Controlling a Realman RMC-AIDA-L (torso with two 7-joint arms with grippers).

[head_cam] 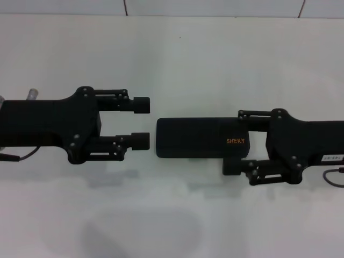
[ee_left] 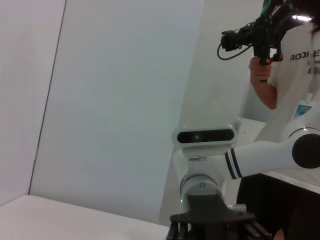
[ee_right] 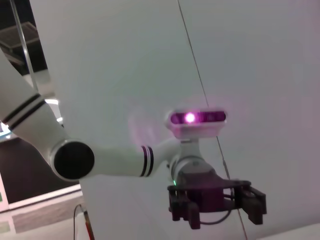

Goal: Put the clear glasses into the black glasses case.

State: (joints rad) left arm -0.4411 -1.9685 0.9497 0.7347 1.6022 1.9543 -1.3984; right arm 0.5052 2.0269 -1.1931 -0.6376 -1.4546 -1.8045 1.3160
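The black glasses case (head_cam: 196, 137) lies closed on the white table (head_cam: 177, 59), its orange lettering toward the right end. No clear glasses show in any view. My left gripper (head_cam: 141, 122) is open just left of the case, with nothing between its fingers. It also shows from the front in the right wrist view, left gripper (ee_right: 217, 209). My right gripper (head_cam: 240, 141) is spread wide at the case's right end, one finger over the far corner and one finger (head_cam: 234, 165) just off the near edge. I cannot tell whether they touch it.
A tiled wall (head_cam: 215, 6) rises behind the table's far edge. In the left wrist view a person (ee_left: 295, 55) holding a camera rig stands behind my right arm (ee_left: 260, 155).
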